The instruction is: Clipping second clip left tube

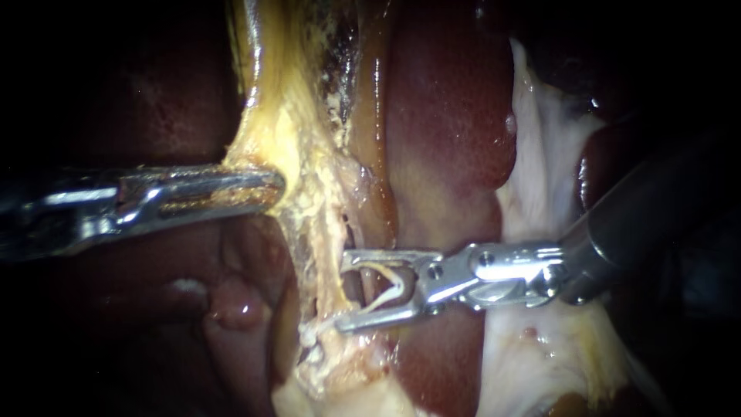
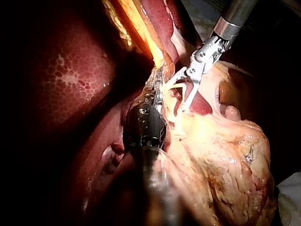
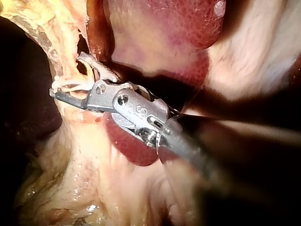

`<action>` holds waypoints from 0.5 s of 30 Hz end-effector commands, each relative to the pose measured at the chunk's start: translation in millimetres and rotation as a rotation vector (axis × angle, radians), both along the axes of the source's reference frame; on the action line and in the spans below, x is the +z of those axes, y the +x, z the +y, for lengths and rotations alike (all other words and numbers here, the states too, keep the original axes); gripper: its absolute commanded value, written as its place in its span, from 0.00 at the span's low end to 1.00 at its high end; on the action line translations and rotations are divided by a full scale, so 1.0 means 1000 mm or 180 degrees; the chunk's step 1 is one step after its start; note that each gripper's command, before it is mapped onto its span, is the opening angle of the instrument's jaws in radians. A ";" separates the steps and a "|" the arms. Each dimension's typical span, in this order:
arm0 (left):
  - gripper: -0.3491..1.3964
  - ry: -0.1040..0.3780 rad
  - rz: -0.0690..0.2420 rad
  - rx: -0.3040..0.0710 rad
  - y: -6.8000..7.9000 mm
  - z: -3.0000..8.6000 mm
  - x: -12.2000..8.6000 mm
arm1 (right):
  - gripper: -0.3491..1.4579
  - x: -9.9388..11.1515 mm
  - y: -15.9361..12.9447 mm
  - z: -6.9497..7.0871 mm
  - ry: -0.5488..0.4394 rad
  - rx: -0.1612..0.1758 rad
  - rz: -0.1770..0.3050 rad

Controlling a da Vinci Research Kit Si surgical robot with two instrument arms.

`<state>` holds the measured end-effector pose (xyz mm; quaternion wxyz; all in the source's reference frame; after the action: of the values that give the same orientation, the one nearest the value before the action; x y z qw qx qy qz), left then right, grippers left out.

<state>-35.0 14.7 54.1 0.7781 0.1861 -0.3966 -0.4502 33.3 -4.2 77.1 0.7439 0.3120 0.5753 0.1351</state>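
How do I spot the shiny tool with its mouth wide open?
Find the big dark red liver in the middle of the endoscope view. Across its lower part a silver tool, the right instrument, reaches in from the right. Unlike the left instrument, shut on yellow tissue, its jaws gape apart like a fork.

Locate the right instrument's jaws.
Endoscope view, centre: the right instrument enters from the right, its jaws open around a pale clip, below the left instrument gripping yellow tissue, liver behind.
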 end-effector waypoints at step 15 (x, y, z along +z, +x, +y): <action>0.00 -0.0002 0.0008 -0.0010 -0.0007 0.0000 0.0002 | 0.50 -0.0020 0.0037 -0.0022 0.0308 -0.0284 0.0368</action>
<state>-35.7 14.7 54.4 0.7781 0.1846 -0.3962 -0.4511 37.2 -6.3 75.2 0.6987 0.3795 0.5962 0.1114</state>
